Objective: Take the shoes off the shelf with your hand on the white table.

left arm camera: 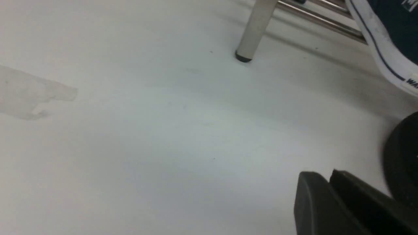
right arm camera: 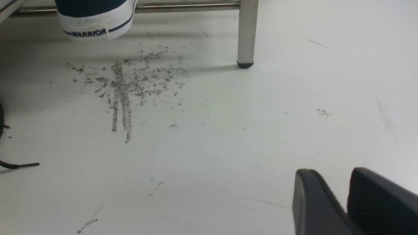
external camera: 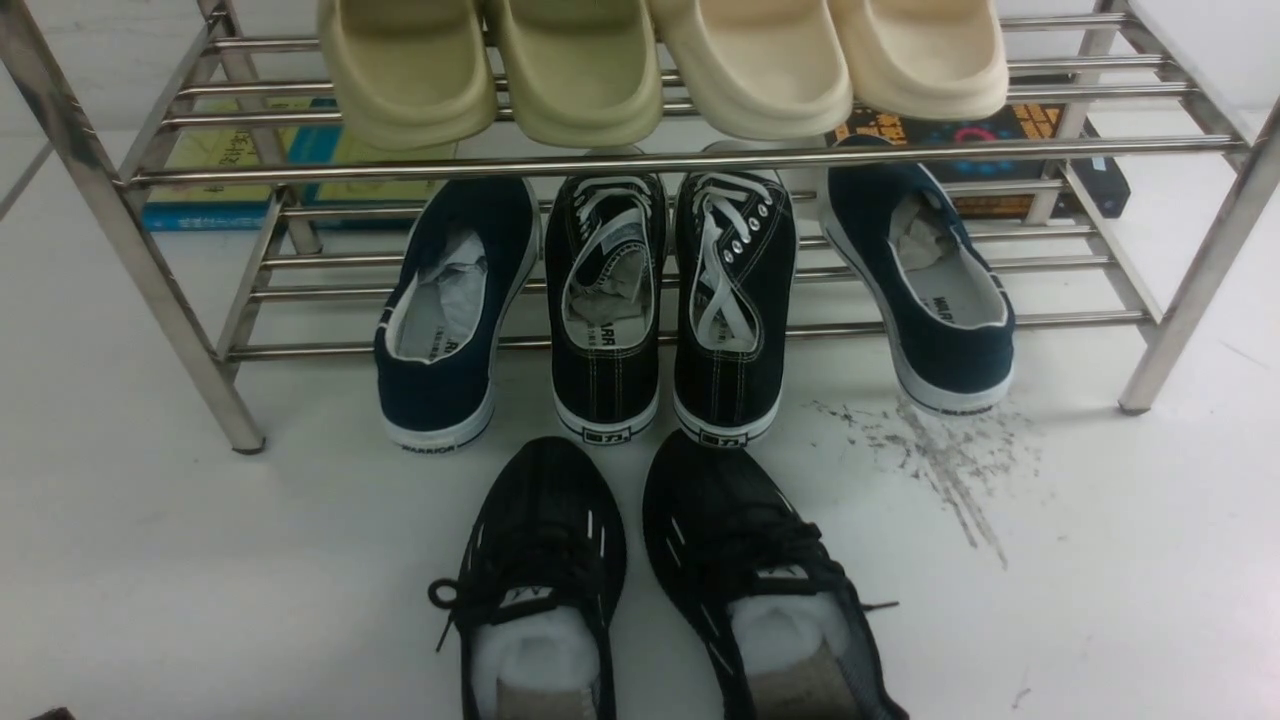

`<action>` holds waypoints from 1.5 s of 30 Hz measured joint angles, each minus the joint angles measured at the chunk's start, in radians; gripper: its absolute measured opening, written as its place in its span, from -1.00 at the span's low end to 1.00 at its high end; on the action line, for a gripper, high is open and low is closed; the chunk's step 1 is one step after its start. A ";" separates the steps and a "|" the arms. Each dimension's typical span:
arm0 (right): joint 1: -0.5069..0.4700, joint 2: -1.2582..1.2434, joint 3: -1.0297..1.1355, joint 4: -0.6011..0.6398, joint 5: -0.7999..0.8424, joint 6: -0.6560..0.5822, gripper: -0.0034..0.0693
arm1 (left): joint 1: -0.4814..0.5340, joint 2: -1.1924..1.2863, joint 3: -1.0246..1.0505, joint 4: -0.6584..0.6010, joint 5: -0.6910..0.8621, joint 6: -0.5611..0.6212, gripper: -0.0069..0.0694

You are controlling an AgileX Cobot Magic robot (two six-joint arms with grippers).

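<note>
Two shoes (external camera: pixel 640 580) on white table (external camera: pixel 1100 560)

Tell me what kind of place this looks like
Probably a robot test bench staged as a home shoe corner: a steel shoe rack stands on a scuffed white table, with slippers on top, sneakers below, the black mesh shoes in front, and books behind.

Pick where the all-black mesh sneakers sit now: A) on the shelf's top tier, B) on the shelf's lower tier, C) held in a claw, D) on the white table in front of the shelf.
D: the all-black mesh sneakers stand side by side on the white table, in front of the shelf, with no claw on them.
</note>
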 joint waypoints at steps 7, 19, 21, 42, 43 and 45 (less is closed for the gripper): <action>0.000 0.000 0.000 0.000 0.000 0.000 -0.36 | 0.006 0.000 -0.004 -0.046 0.025 0.085 -0.58; 0.000 0.000 0.000 0.000 0.000 0.000 -0.34 | 0.006 0.000 -0.001 -0.047 0.011 0.105 -0.57; 0.000 0.000 0.000 0.000 0.000 0.000 -0.34 | 0.006 0.000 -0.001 -0.047 0.011 0.105 -0.57; 0.000 0.000 0.000 0.000 0.000 0.000 -0.28 | 0.006 0.000 0.000 -0.047 0.007 0.105 -0.49; 0.000 0.000 0.000 0.000 0.000 0.000 -0.28 | 0.006 0.000 0.000 -0.047 0.007 0.104 -0.49; 0.000 0.000 0.000 0.000 0.000 0.000 -0.27 | 0.006 0.000 0.000 -0.047 0.007 0.104 -0.48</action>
